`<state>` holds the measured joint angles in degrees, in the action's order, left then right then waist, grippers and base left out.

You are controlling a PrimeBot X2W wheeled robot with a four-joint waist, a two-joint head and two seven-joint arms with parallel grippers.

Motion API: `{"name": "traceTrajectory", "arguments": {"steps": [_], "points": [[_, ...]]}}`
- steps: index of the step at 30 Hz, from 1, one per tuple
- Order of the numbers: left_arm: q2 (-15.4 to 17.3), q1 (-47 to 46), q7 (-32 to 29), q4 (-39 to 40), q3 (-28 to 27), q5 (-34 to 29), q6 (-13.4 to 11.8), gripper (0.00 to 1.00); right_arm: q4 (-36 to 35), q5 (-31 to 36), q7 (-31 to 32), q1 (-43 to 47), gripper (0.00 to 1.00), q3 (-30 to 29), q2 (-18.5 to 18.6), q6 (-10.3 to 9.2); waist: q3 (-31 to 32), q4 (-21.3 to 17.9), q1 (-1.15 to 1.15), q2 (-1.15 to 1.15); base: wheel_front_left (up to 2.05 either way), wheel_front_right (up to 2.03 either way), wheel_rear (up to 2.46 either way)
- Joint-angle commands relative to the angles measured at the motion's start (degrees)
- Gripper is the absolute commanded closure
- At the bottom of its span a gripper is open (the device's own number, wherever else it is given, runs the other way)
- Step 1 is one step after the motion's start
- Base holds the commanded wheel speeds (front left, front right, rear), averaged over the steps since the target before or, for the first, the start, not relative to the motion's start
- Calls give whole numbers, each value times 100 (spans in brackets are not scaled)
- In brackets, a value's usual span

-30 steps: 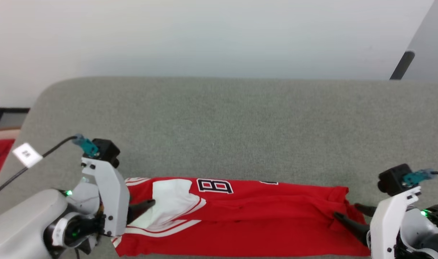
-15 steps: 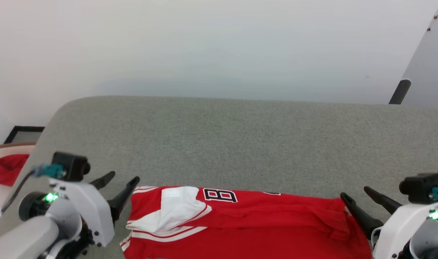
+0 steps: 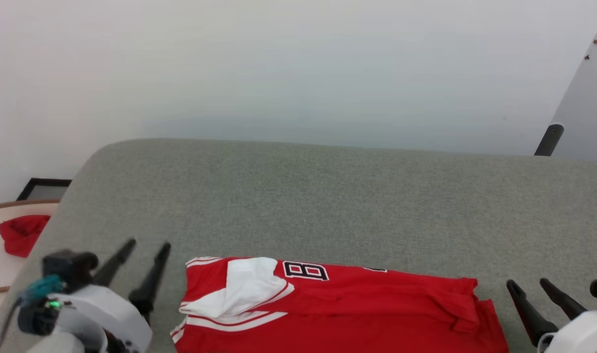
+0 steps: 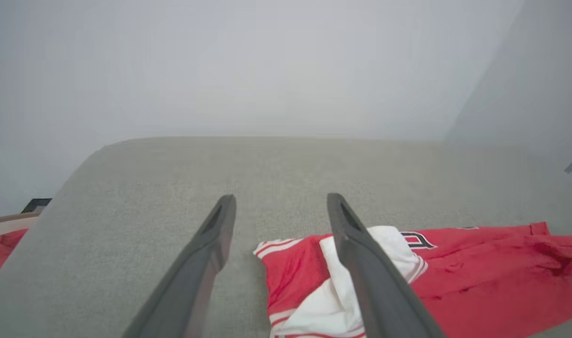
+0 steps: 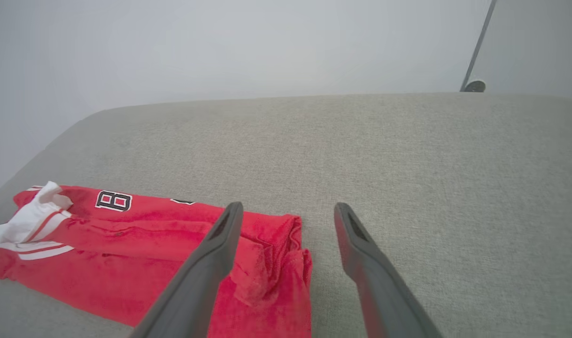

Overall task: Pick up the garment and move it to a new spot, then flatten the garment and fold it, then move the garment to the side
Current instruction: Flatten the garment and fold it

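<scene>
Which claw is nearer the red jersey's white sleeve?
Left. The left claw hovers open beside the white sleeve; the right claw sits beyond the red jersey, at its opposite end.

The gripper [image 5: 288,209] rose from the bottom edge, its two dark fingers [image 5: 201,272] spread wide, with grey surface [image 5: 408,164] showing between their tips. The garment [image 5: 140,234] lay at lower left as a long red folded band on that surface. A white sleeve [image 5: 30,218] with red stripes was bunched at its far left end, and a black, white-outlined character sat near its upper edge. Its right end was rumpled, and the left finger crossed in front of it. Whether they touched could not be told. A thin pole [image 5: 478,47] stood at upper right against the pale wall [image 5: 220,47].
</scene>
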<state>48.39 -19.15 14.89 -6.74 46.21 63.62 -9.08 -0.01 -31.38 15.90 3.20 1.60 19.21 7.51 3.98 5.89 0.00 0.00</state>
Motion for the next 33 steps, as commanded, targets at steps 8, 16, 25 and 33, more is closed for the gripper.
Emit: {"name": "traceTrajectory", "arguments": {"steps": [8, 16, 25, 33], "points": [[-900, 1295, 23, 52, -1981, -1236, 404, 0, 211, -137, 154, 276, 0, -282, -138, -3, 18, 97, 0, 0, 0, 0, 0], [-1600, 1765, 20, -164, -2830, -1989, 1006, 0, 482, -155, 939, 142, 0, -166, -147, -3, -151, 428, 0, 0, 0, 0, 0], [-1999, 1624, 21, -344, -3109, -2355, 1352, 0, 964, 32, 1512, -260, 0, 200, -40, -3, -466, 702, 0, 0, 0, 0, 0], [-2194, 1460, 21, -470, -3141, -2446, 1502, 0, 1662, 174, 1926, -742, 0, 389, -119, -3, -649, 841, 0, 0, 0, 0, 0]]}}
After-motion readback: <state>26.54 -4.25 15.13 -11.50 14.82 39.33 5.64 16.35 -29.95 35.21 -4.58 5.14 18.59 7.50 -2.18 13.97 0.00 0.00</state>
